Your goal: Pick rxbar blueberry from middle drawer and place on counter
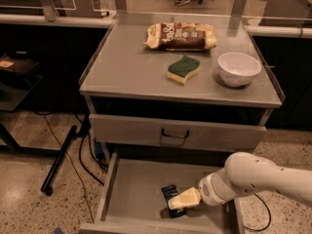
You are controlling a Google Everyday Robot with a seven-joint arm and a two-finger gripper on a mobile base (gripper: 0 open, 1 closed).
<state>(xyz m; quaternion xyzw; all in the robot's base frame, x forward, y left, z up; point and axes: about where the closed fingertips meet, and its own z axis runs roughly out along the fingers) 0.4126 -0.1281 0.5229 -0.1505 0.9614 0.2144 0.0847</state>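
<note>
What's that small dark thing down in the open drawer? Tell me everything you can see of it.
A small flat bar in a dark wrapper, lying slightly askew on the grey floor of the drawer, right of middle, toward the front. The cream gripper reaches in from the right across its middle, so only its ends show.

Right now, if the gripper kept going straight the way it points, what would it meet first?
Most likely the rxbar blueberry: the gripper, low in the open middle drawer, points left in the picture with the bar at its tip. Whether they already touch is unclear.
</note>
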